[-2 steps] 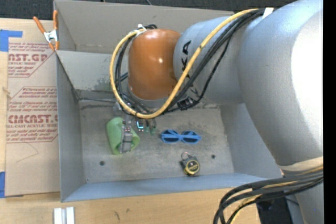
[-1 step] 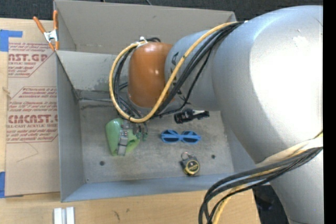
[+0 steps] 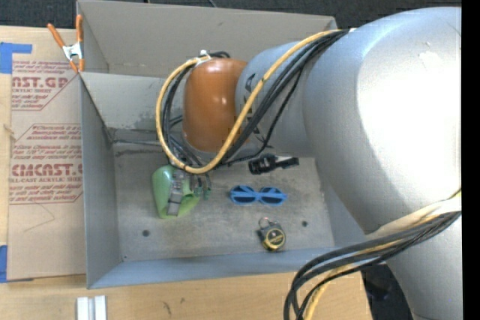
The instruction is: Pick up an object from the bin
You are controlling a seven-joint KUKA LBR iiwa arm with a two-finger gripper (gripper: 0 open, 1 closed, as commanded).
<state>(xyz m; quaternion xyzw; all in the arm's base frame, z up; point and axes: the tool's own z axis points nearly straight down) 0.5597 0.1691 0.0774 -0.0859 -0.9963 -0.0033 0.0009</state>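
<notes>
My gripper (image 3: 178, 196) reaches down below the orange wrist cover, at the left of the bin floor. It is right on top of a light green rounded plastic thing (image 3: 162, 186), and its grey tip overlaps that thing's right half. A pair of blue sunglasses lies on the floor to the right of the gripper. A small black tool (image 3: 272, 162) lies a little farther back, partly under the arm.
A small round black and yellow thing with a ring, like a tiny tape measure (image 3: 271, 236), lies near the bin's front wall. The big arm and its yellow and black cables cover the bin's right and back parts.
</notes>
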